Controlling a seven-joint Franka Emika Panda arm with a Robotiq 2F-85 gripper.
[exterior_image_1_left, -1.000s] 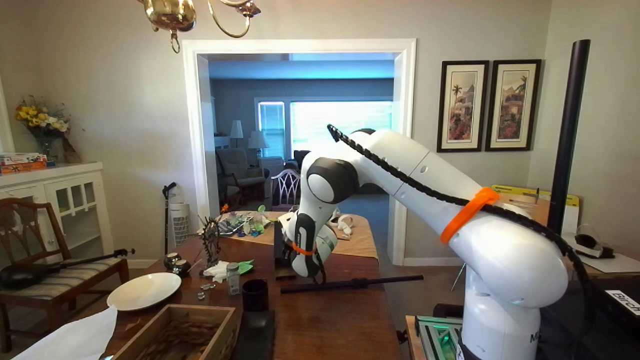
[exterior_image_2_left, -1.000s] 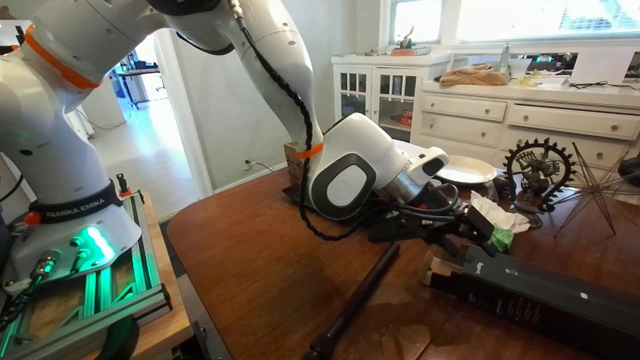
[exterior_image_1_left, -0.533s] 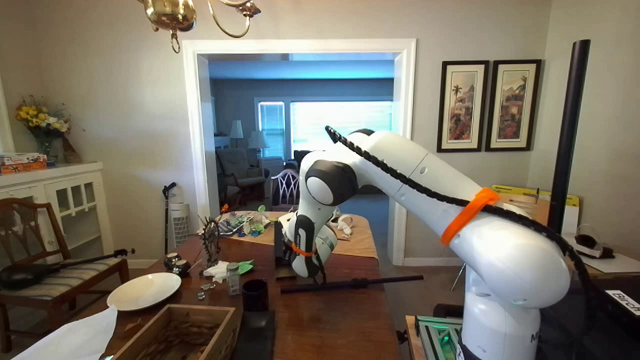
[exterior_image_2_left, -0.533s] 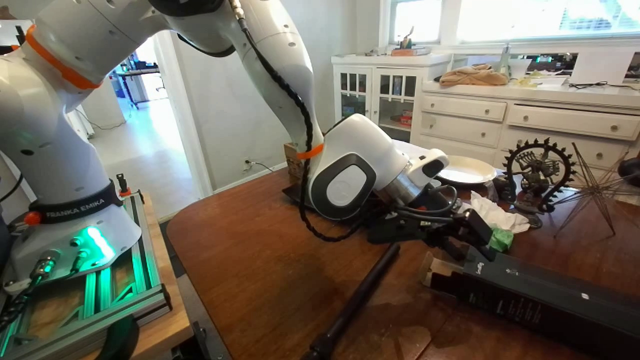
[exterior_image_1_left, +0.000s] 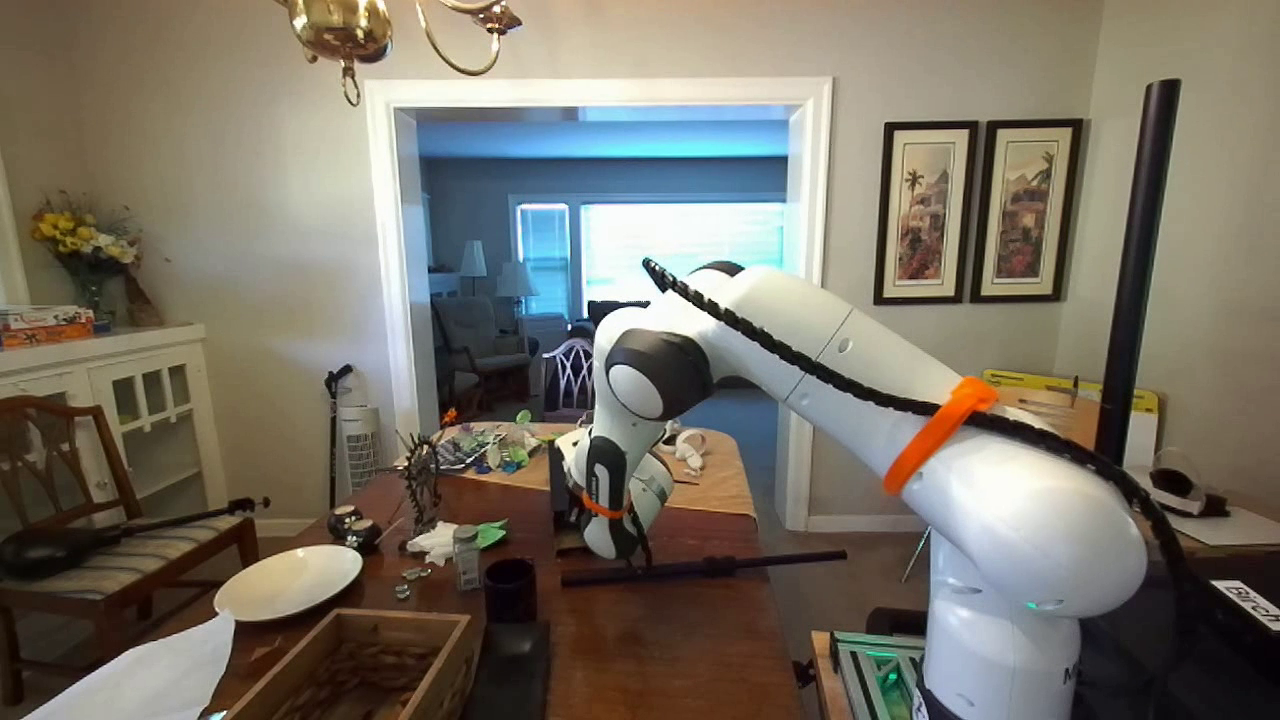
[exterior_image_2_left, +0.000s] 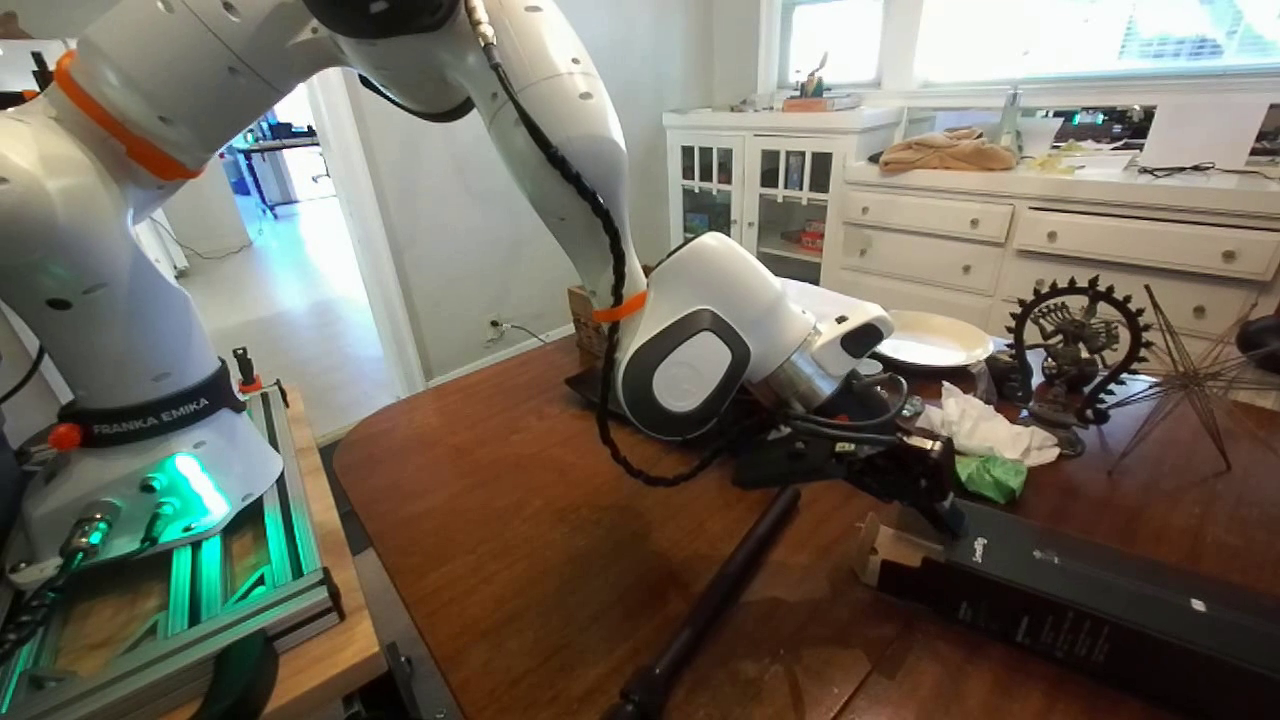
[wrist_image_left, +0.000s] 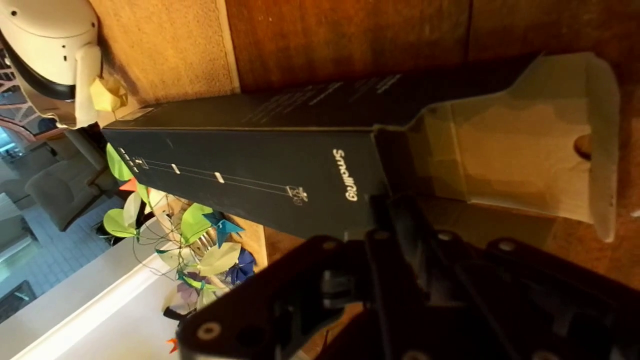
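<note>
Wooden table (exterior_image_2_left: 500, 500), black "SmallRig" box (wrist_image_left: 265, 170)

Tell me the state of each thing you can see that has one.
Black box: lying down, one end open
End effector: jaws closed, apparently on the box's edge
Black pole: lying flat
Wooden crate: open-topped
Dark cup: upright
Glass jar: upright
Statuette: upright
Drawers: shut
Cabinet doors: shut
Base light: lit green
</note>
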